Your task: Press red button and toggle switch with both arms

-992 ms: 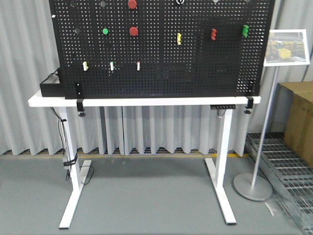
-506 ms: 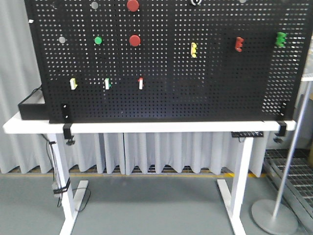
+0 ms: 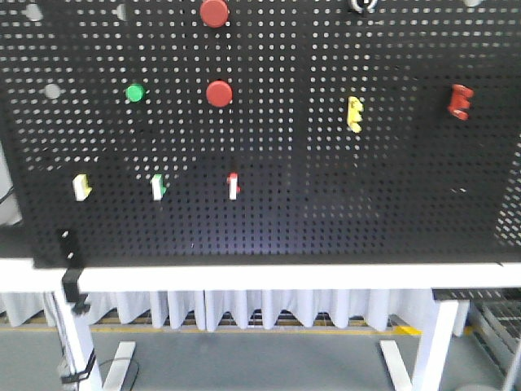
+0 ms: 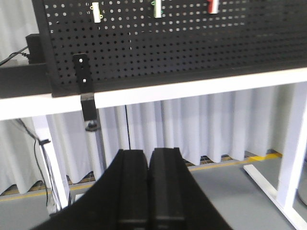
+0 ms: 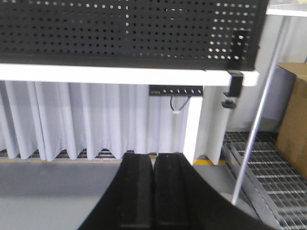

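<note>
left pincer (image 4: 149, 158) closed, right pincer (image 5: 153, 160) closed

White flat tabletop (image 3: 269, 278) spans the lower frame, carried on white metal legs (image 3: 434, 346). Black perforated metal pegboard (image 3: 326, 220) stands upright on it, held at lower left by a black clamp bracket (image 3: 73, 285). Low black box (image 4: 21, 79) rests on the tabletop at the board's left end.

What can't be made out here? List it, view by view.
- Front view: the upper red button is cut by the top edge; the three toggle switches are too small to read their positions; no arm shows.
- Left wrist view: the top edge cuts the switches; no button in frame; the left claw blocks the bottom.
- Right wrist view: the pegboard shows no controls above the right claw.
</note>
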Available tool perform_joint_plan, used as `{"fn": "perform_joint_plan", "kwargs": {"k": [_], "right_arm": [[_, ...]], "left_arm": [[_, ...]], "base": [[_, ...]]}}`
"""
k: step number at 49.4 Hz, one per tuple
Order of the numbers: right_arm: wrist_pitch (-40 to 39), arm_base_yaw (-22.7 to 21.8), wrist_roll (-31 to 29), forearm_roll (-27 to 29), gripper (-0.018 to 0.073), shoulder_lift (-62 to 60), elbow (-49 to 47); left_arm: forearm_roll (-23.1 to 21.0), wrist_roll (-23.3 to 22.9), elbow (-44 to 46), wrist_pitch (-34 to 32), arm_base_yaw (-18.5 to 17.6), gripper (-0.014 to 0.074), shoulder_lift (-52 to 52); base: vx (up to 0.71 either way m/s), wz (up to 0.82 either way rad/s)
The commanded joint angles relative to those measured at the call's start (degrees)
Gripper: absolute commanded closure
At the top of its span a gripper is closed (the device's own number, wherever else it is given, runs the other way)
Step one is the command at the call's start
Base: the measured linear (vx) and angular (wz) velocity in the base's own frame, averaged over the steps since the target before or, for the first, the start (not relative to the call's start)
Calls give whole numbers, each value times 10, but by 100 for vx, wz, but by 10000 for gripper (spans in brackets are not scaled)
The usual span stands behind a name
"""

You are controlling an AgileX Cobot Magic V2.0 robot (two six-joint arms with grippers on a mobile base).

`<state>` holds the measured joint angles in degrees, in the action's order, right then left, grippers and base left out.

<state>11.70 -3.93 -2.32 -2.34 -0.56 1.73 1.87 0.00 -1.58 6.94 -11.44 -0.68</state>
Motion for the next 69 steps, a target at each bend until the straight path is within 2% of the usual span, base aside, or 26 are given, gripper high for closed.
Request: {"fn": "perform_joint_plan", "kwargs": {"k": [1, 32, 69], "right_arm": [[-47, -3, -1, -4, 562, -10, 7], [-47, -3, -1, -4, 562, -10, 7], [-47, -3, -4, -5, 562, -10, 7]], "left_arm": [[-1, -7, -20, -46, 1, 594, -9], [-1, -7, -20, -46, 1, 594, -9], [-1, -7, -20, -46, 1, 594, -9]], "base": [[46, 1], [38, 4], [5, -2]]}}
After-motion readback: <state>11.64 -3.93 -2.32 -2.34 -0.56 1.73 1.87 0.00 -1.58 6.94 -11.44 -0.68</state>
